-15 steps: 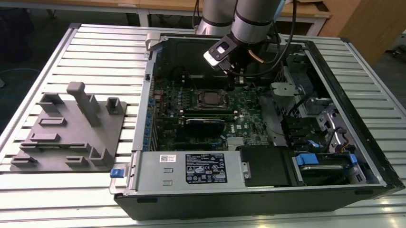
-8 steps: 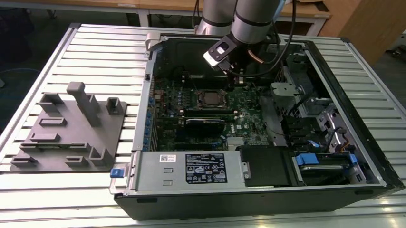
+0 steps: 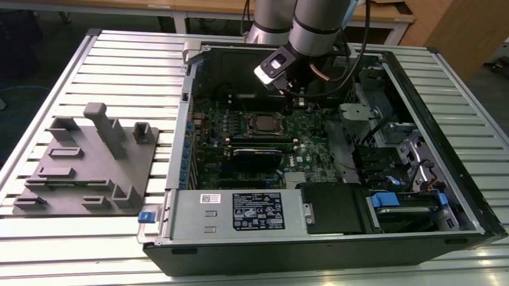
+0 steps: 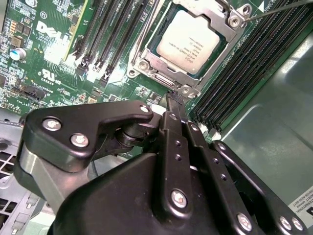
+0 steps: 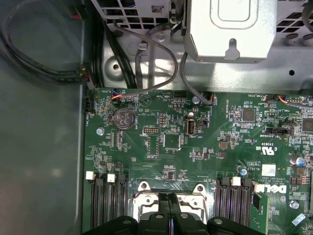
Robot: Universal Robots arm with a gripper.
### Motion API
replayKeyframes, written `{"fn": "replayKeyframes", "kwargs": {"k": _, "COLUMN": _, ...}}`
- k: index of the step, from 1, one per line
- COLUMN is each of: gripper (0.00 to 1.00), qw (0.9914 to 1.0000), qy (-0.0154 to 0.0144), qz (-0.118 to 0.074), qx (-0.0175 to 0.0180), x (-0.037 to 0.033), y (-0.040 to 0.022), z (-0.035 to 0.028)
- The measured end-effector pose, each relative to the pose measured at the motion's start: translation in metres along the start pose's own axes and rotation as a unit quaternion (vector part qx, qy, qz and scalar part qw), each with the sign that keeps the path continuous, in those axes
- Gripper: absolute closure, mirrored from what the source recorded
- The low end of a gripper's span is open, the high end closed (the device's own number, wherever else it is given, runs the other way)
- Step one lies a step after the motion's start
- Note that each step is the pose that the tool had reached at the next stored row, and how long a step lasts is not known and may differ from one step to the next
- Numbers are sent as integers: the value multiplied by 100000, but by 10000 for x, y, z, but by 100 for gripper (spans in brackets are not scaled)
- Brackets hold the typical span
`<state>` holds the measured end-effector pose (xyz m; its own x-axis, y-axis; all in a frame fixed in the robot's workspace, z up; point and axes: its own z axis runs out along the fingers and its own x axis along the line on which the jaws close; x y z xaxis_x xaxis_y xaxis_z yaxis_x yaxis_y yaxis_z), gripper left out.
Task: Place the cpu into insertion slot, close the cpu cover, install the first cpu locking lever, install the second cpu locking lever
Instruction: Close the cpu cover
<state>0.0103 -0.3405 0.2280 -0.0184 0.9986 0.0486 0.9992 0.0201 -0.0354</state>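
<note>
The cpu [image 4: 188, 41] lies flat in the insertion slot [image 4: 138, 64], pale metal face up. The silvery cpu cover [image 4: 221, 51] is down over its edges. A thin locking lever rod [image 4: 276, 11] runs away from one socket corner. My gripper [image 4: 172, 100] is shut, its black fingers pressed together with nothing seen between them. Its tips hover just beside the socket's edge. In the first wrist view the gripper [image 5: 169, 199] sits over the socket frame [image 5: 146, 196]. In the exterior view the gripper [image 3: 292, 98] hangs above the board, just behind the cpu [image 3: 266, 124].
The open computer case [image 3: 469, 196] lies on a slatted table. Black memory slots [image 4: 244, 63] flank the socket. A drive cage [image 5: 230, 29] and cables [image 5: 142, 63] border the board. A grey fixture block [image 3: 87, 161] stands at the exterior view's left.
</note>
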Motion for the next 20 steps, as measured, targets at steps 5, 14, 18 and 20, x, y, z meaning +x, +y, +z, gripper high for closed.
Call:
{"fn": "replayKeyframes", "kwargs": {"k": 5, "gripper": 89, "qw": 100000, "qy": 2, "qz": 1, "qx": 0, "x": -3, "y": -8, "z": 3}}
{"fn": "replayKeyframes", "kwargs": {"k": 14, "gripper": 89, "qw": 100000, "qy": -4, "qz": 0, "qx": 2, "x": -3, "y": -26, "z": 5}}
{"fn": "replayKeyframes", "kwargs": {"k": 18, "gripper": 89, "qw": 100000, "qy": -2, "qz": 0, "qx": 2, "x": -2, "y": -47, "z": 6}}
{"fn": "replayKeyframes", "kwargs": {"k": 20, "gripper": 89, "qw": 100000, "qy": -4, "qz": -1, "qx": 4, "x": -2, "y": -57, "z": 7}}
